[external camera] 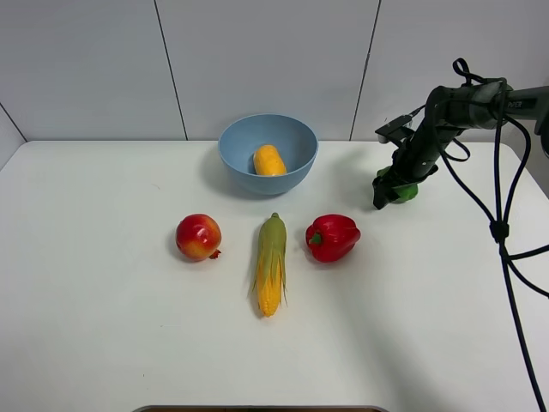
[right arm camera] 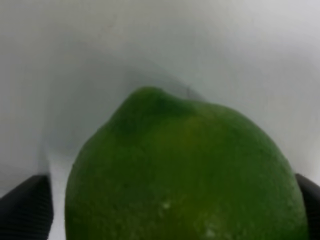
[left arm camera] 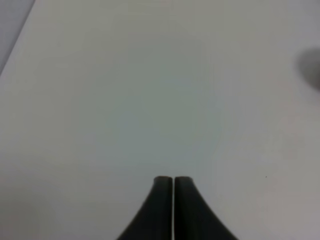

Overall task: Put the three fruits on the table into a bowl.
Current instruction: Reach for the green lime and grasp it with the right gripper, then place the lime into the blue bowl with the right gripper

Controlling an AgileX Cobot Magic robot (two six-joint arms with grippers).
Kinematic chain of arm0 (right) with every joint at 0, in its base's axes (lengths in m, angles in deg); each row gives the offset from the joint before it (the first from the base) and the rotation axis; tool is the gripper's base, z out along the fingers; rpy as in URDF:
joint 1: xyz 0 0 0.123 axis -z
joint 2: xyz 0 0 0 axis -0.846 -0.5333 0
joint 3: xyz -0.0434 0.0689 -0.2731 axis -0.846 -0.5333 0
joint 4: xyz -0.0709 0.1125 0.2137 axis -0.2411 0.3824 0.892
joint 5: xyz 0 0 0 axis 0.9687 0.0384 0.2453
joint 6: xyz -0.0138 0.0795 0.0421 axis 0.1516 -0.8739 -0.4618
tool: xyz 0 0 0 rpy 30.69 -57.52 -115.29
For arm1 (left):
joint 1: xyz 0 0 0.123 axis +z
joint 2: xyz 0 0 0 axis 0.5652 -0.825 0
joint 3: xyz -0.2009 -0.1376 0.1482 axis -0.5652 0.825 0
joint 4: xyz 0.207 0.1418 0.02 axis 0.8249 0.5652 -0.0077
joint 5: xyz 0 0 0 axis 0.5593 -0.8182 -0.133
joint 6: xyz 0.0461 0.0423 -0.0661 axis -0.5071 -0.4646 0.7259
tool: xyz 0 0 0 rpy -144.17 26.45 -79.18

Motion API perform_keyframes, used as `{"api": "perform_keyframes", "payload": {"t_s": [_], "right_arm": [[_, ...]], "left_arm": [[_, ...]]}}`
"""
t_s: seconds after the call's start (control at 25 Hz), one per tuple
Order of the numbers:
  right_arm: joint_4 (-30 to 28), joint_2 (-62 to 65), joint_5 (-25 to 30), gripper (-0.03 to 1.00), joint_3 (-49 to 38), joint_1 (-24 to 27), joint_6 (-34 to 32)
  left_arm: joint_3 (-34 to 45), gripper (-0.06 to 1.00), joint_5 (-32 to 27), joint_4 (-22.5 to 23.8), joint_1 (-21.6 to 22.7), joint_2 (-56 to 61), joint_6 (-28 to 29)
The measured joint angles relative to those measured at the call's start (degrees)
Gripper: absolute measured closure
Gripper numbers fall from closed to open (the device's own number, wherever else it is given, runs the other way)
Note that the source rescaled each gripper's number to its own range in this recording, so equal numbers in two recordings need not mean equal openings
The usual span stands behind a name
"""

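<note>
The small green fruit sits between the fingers of my right gripper at the table's right rear. In the right wrist view the fruit fills the lower middle of the frame, with a dark open finger on each side. The orange-yellow mango-like fruit lies inside the light-blue bowl. The red-yellow pomegranate-like fruit rests on the white table, left of centre. My left gripper is shut and empty over bare table; it is out of the exterior view.
A yellow-green corn cob lies in the middle, in front of the bowl. A glossy red bell pepper stands to its right. Black cables hang from the right arm at the right edge.
</note>
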Motion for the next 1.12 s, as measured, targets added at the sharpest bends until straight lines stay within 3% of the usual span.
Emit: {"api": "perform_keyframes", "payload": {"t_s": [0.12,0.64,1.12], "right_arm": [[0.1,0.0,0.1,0.32,0.0,0.0,0.0],[-1.1,1.3,1.7,0.31,0.0,0.0,-0.1],[-1.5,16.5,3.8,0.31,0.0,-1.9,-4.8]], "left_arm": [[0.0,0.94,0.0,0.0,0.0,0.0,0.0],[0.0,0.94,0.0,0.0,0.0,0.0,0.0],[0.0,0.94,0.0,0.0,0.0,0.0,0.0]]}}
